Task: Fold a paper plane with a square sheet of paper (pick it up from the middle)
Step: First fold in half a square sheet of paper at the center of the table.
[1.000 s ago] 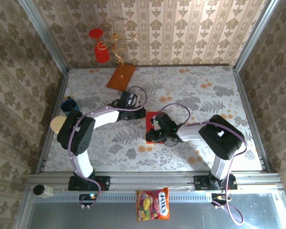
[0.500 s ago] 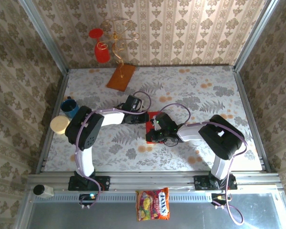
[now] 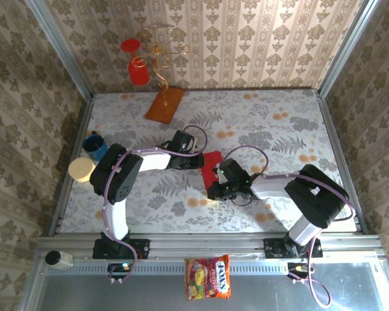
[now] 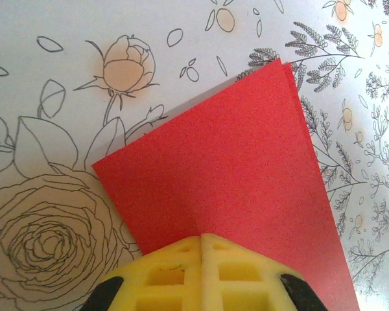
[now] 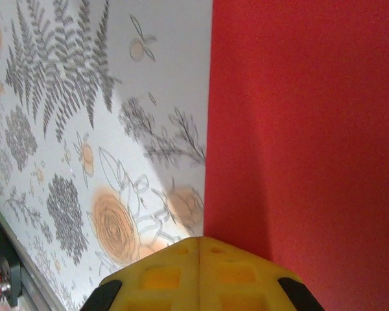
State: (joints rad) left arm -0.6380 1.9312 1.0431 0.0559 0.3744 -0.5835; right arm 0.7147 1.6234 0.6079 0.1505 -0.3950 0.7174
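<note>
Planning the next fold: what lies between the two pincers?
The folded red paper; left pincer and right pincer, both shut, rest on its edges. Top view shows it.

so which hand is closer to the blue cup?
Left. The left hand is at the red paper's left edge, on the blue cup's side; the right hand is at its near edge, farther right.

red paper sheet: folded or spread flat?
Folded: the thin bright red paper sheet shows two slightly offset layers at its far corner, left wrist view.
</note>
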